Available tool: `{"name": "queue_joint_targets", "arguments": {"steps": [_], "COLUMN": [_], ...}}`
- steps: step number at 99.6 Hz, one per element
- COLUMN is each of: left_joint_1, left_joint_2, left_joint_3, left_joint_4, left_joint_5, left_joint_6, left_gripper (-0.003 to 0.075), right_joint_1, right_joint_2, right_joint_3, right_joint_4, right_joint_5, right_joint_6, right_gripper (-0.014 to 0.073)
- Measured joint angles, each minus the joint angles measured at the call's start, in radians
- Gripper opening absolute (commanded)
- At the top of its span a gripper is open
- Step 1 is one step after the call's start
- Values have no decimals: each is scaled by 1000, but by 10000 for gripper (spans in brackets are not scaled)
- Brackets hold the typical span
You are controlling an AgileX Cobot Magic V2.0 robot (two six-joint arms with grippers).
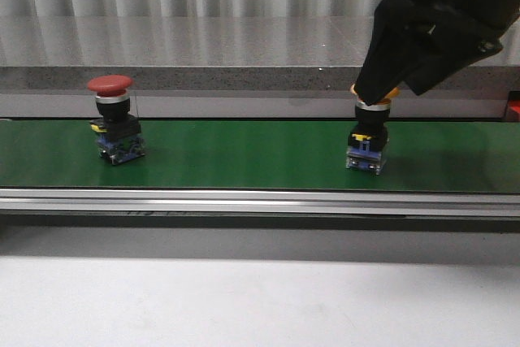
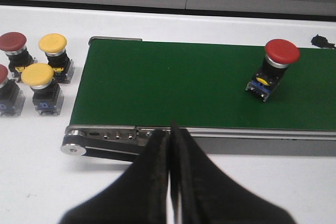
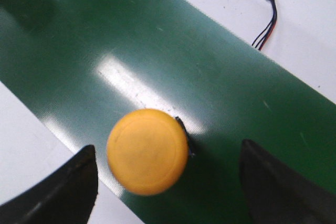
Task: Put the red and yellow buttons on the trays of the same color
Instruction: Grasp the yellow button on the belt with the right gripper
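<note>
Open right jaws (image 3: 168, 182) astride yellow button (image 3: 148, 150)

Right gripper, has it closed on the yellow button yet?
No, in the right wrist view the right gripper is open, its fingers standing clear on either side of the yellow button.

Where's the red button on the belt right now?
In the front view, the red button stands upright on the left part of the green belt, well apart from the yellow button under the right gripper.
</note>
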Motion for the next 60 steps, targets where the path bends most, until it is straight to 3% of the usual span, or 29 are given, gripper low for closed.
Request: {"name": "queue_joint_targets", "arguments": {"steps": [8,21,27,46,60], "left_joint_1": [0,0,0,0,0], "left_joint_2": [0,0,0,0,0], "left_joint_3": [0,0,0,0,0], "left_joint_4": [0,0,0,0,0], "left_joint_5": [0,0,0,0,0], "left_joint_6": [0,0,0,0,0], "left_gripper": [-19,-19,-19,-19,-19], "right_joint_1": [0,0,0,-4,-44], "right_joint_2": [27,53,56,47,-30], "right_joint_3": [-2,-2,-2,-15,-15], "right_joint_4": [-2,-2,-4,-14,-97], "right_joint_5": [-4,-4,-4,26,107], "right_joint_6": [-3,-6,-6,26,149], "right_gripper": [488,206,126,104,104]}}
